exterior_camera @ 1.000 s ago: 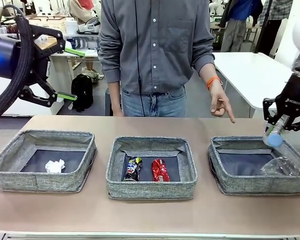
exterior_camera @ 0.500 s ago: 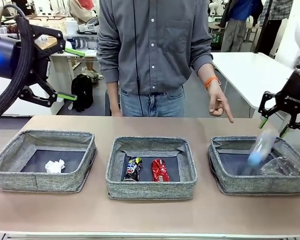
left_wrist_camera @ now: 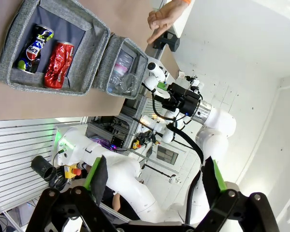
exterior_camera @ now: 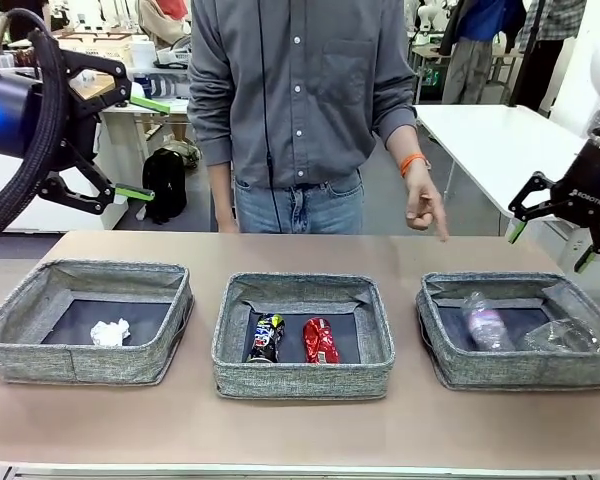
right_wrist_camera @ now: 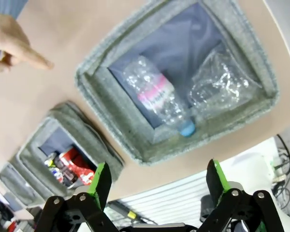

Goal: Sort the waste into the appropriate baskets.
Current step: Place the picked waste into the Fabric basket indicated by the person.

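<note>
Three grey baskets stand in a row. The left basket (exterior_camera: 80,362) holds a crumpled white paper ball (exterior_camera: 110,332). In the middle basket (exterior_camera: 302,380) lie a dark can (exterior_camera: 267,337) and a crushed red can (exterior_camera: 320,340). A clear water bottle (exterior_camera: 485,325) (right_wrist_camera: 157,96) and a clear plastic cup (exterior_camera: 562,335) (right_wrist_camera: 222,82) lie in the right basket (exterior_camera: 520,372) (right_wrist_camera: 111,108). My right gripper (exterior_camera: 550,247) (right_wrist_camera: 157,181) hangs open and empty above that basket's far right corner. My left gripper (exterior_camera: 152,148) (left_wrist_camera: 154,174) is open, high at the far left.
A person stands at the far side of the table, one hand (exterior_camera: 423,205) (right_wrist_camera: 9,43) hanging with a finger out above the far edge, behind the right basket. Bare table runs in front of the baskets and between them.
My right gripper opened and let go of the water bottle, which dropped into the right basket. The gripper then rose a little. The person's hand moved slightly to the left.
</note>
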Motion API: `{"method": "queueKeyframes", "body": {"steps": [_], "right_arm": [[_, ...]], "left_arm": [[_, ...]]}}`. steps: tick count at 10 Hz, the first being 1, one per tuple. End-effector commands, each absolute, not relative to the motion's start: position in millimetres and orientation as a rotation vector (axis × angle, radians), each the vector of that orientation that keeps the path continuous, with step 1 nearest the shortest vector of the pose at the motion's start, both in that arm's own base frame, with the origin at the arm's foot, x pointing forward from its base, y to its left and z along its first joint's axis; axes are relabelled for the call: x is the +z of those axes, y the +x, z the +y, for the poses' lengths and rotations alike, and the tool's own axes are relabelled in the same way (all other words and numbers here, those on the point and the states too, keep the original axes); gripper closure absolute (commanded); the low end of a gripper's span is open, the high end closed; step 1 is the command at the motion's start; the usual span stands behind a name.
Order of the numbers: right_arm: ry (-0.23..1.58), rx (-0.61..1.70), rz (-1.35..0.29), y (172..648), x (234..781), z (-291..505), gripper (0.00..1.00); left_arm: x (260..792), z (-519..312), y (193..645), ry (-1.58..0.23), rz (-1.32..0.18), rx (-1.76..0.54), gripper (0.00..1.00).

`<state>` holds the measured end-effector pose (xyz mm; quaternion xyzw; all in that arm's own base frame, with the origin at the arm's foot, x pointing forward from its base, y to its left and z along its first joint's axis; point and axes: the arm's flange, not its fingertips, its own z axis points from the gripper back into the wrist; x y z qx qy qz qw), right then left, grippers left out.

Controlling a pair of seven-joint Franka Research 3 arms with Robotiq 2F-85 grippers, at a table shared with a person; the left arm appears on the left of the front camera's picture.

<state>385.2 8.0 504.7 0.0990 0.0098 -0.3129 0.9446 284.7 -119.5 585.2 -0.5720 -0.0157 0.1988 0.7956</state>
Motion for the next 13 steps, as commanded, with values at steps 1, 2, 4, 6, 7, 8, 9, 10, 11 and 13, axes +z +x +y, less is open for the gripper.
{"method": "queueKeyframes", "body": {"steps": [1,2,4,6,7,8,9,10,11,13], "right_arm": [[0.256,-0.658,-0.010,380.7,503.1,14.4,0.00],[0.292,-0.645,-0.021,380.8,507.3,15.7,0.00],[0.382,-0.618,-0.019,381.0,513.5,18.2,0.00],[0.534,-0.591,0.080,381.4,524.1,30.5,0.00],[0.801,-0.555,0.240,383.1,540.3,42.9,0.00],[1.032,-0.451,0.363,384.0,552.9,53.5,0.00],[1.216,-0.372,0.469,387.5,560.4,61.9,0.00],[1.268,-0.353,0.561,391.4,562.4,71.9,0.00],[1.316,-0.321,0.615,394.4,563.4,82.6,0.00],[1.394,-0.280,0.584,394.5,566.4,86.6,0.00]], "left_arm": [[584.5,-119.7,284.9,-1.237,-0.039,0.425,0.00],[584.5,-119.7,284.9,-1.237,-0.039,0.425,0.00],[584.5,-119.7,284.9,-1.237,-0.039,0.425,0.00],[584.5,-119.7,284.9,-1.237,-0.039,0.425,0.00],[584.5,-119.7,284.9,-1.237,-0.039,0.425,0.00],[584.5,-119.7,284.9,-1.237,-0.039,0.425,0.00],[584.5,-119.7,284.9,-1.237,-0.039,0.425,0.00],[584.5,-119.7,284.9,-1.237,-0.039,0.425,0.00],[584.5,-119.7,284.9,-1.237,-0.039,0.425,0.00],[584.5,-119.7,284.9,-1.237,-0.039,0.425,0.00]]}}
